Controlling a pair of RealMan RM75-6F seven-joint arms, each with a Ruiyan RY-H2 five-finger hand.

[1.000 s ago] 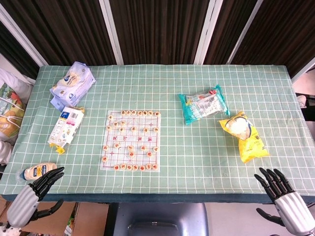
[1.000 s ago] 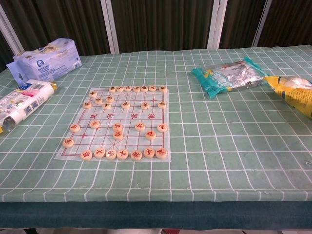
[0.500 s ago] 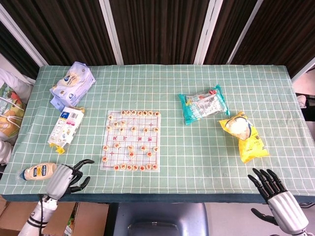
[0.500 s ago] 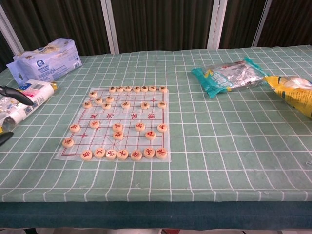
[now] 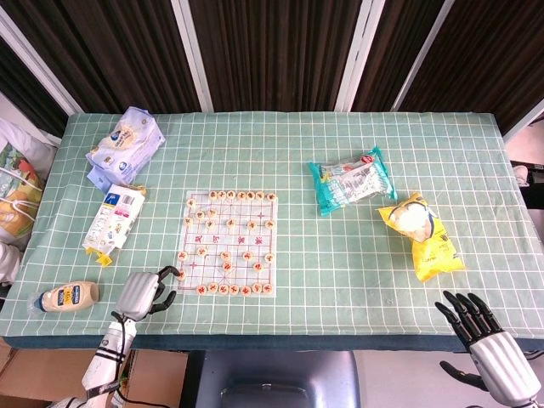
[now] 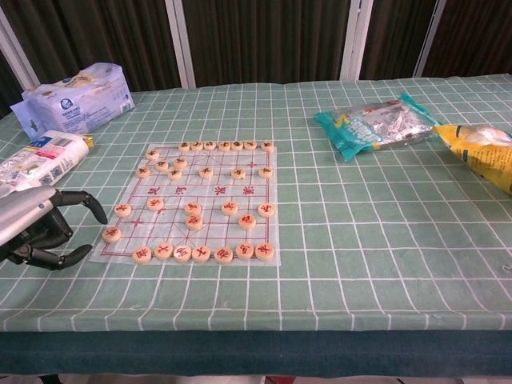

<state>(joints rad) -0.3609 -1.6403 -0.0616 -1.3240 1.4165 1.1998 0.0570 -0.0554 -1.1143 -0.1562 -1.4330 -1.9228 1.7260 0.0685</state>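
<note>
Beside chess board (image 5: 225, 242), left hand (image 5: 143, 293) hovers w/ fingers apart, empty; right hand (image 5: 489, 340) likewise, off table edge.

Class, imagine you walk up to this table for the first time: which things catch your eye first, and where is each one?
The Chinese chess board with its round pieces sits in the middle of the green checked tablecloth. At its near left corner the left hand hovers, fingers apart, holding nothing. To the right lie a teal snack bag and a yellow snack bag.
</note>
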